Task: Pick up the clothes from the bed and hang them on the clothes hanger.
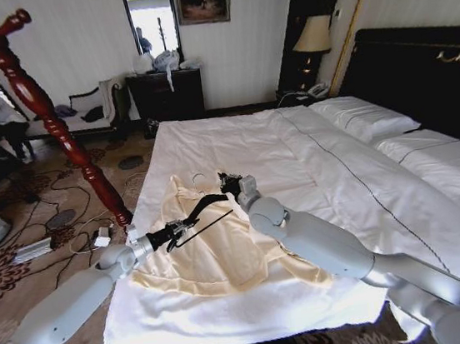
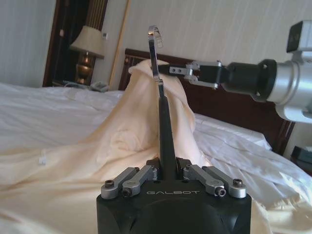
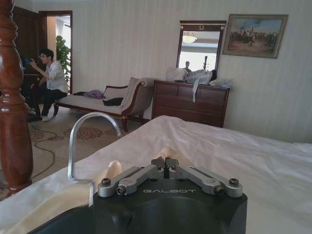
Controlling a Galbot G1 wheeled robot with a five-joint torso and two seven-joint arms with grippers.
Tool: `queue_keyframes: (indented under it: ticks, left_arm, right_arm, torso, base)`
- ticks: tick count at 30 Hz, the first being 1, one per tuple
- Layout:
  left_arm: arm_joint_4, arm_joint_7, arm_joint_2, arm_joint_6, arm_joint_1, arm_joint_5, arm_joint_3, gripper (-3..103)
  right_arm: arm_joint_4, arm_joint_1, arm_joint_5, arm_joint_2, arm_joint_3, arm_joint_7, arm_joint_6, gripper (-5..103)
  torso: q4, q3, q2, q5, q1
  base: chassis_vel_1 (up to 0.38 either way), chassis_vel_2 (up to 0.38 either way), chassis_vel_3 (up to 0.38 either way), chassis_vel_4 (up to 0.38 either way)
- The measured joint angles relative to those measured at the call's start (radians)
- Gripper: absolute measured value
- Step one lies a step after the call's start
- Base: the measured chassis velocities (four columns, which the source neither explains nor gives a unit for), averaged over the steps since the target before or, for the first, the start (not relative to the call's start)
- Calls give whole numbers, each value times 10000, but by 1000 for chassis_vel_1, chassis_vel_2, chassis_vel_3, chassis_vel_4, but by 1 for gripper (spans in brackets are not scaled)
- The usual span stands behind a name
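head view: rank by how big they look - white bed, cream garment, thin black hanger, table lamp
1. The wide white-duvet bed, by far the largest.
2. The soft cream long-sleeved garment spread on it.
3. The thin black shoulder-shaped hanger.
4. The cream-shaded table lamp, though it stands farther back, so its small look is partly distance.

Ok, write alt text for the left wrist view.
The left gripper is shut on the black clothes hanger, its metal hook upright. Behind it, the right gripper pinches the cream clothes, lifting them in a peak off the bed.
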Motion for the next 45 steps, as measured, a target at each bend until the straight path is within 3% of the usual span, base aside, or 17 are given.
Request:
queue_keyframes:
  ticks: [3, 7, 25, 28, 30, 35, 37, 40, 43, 45]
  left_arm:
    - [439, -9, -695, -50, -95, 204, -125, 17]
    - [592, -56, -1007, -99, -195, 351, 22, 17]
    - [979, -288, -1473, -192, -501, 372, 125, 17]
    - [824, -371, -1445, -218, -486, 368, 104, 17]
    - [818, -377, -1442, -219, -485, 366, 100, 17]
    - [764, -418, -1436, -248, -429, 346, -232, 17]
    - [767, -418, -1460, -248, -408, 305, -372, 17]
    - [755, -446, -1449, -239, -402, 210, -514, 17]
    - [734, -470, -1411, -235, -428, 185, -521, 17]
    - [665, -495, -1328, -230, -430, 174, -528, 17]
  right_arm:
    - [271, -25, 332, -10, 2, 139, -98, 0]
    - [466, -98, 446, -11, 2, 207, -207, 0]
    - [940, -771, 74, -254, -125, -184, -302, -3]
    - [984, -792, -15, -312, -174, -261, -314, 7]
    - [991, -794, -18, -319, -180, -263, -315, 7]
    - [1170, -1173, -134, -438, -155, -165, -183, 33]
    - [1216, -1265, -113, -502, -69, -157, -173, 33]
    - [1379, -1440, -139, -740, 31, -232, -175, 50]
    - [1579, -1599, -166, -897, 94, -274, -190, 55]
    - [1793, -1849, -279, -1059, 211, -314, -201, 66]
  torso:
    - [-5, 1, 0, -3, 0]
    - [-4, 1, 0, -1, 0]
    - [-2, 0, 0, -1, 0]
    - [-2, 0, 0, -1, 0]
    - [-2, 0, 0, -1, 0]
    - [-1, 0, 0, 0, 0]
    - [-1, 0, 0, -1, 0]
    - [-1, 0, 0, -1, 0]
    - [-4, 0, 0, -1, 0]
    - [-3, 0, 0, -2, 0]
  base:
    - [0, 0, 0, 0]
    - [0, 0, 0, 0]
    - [0, 0, 0, 0]
    - [0, 0, 0, 0]
    - [0, 0, 0, 0]
    - [0, 0, 0, 0]
    - [0, 0, 0, 0]
    - [0, 0, 0, 0]
    - [0, 0, 0, 0]
    - [0, 0, 0, 0]
